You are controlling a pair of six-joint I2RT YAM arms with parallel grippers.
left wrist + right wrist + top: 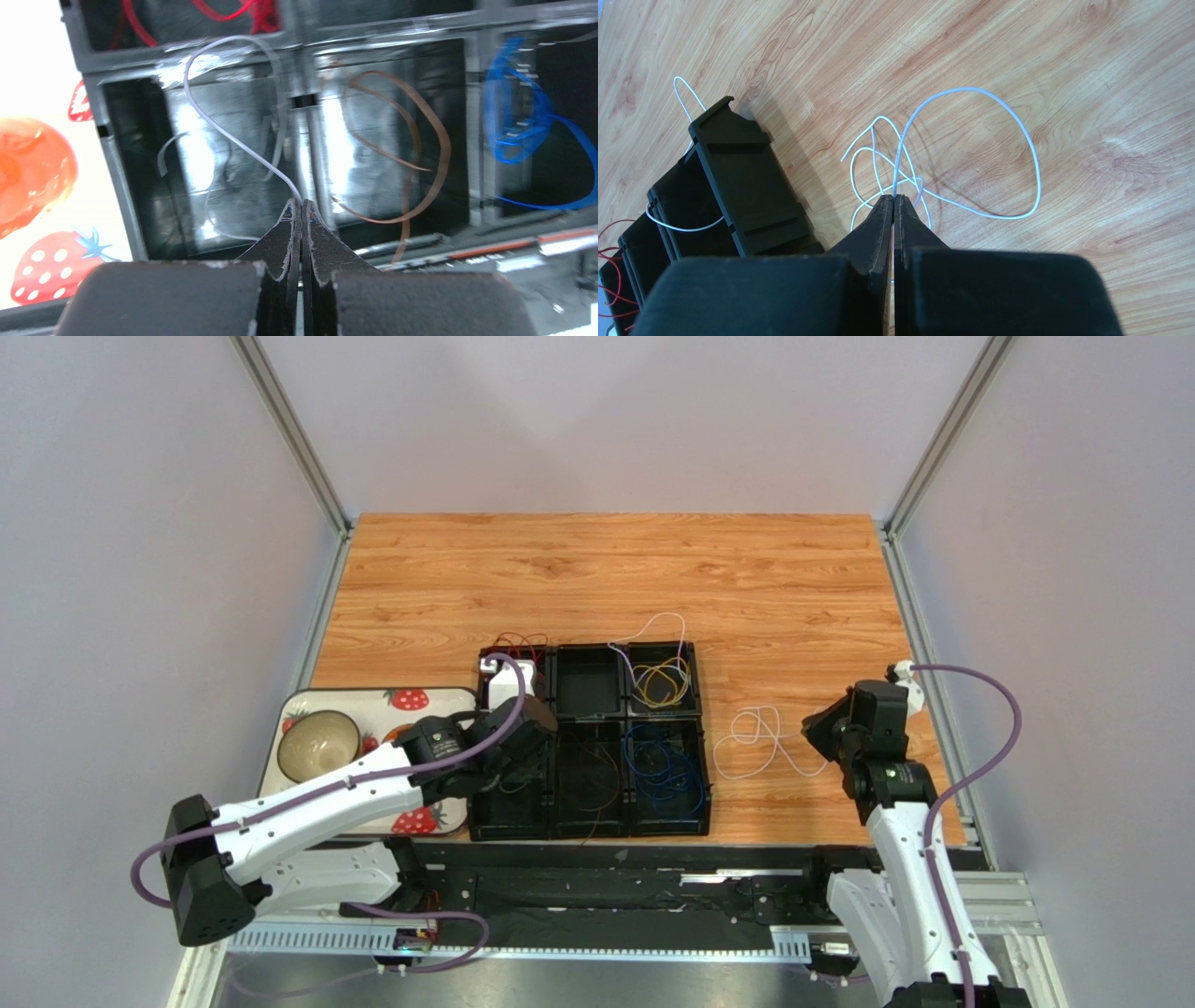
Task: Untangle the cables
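L hand [302, 204] clenched on white cable [238, 143] over tray [393, 33] bay; R hand [894, 199] pinching white loops [967, 89] on bench [1102, 84]. Wires hair-thin, floppy, light (prob slippery), so grab near free end, pull slow.

From where I stand, the table [589, 574] is warm orange-brown woodgrain and the organiser [589, 830] is black. The cables come one colour each: a red cable [261, 19], a yellow cable [662, 686], a blue cable [500, 91], a brown cable [442, 157], a greyish-white cable [231, 136] and a white cable [1036, 168]. The tray [358, 704] is white with red strawberries. The bowl [317, 744] is olive-beige.
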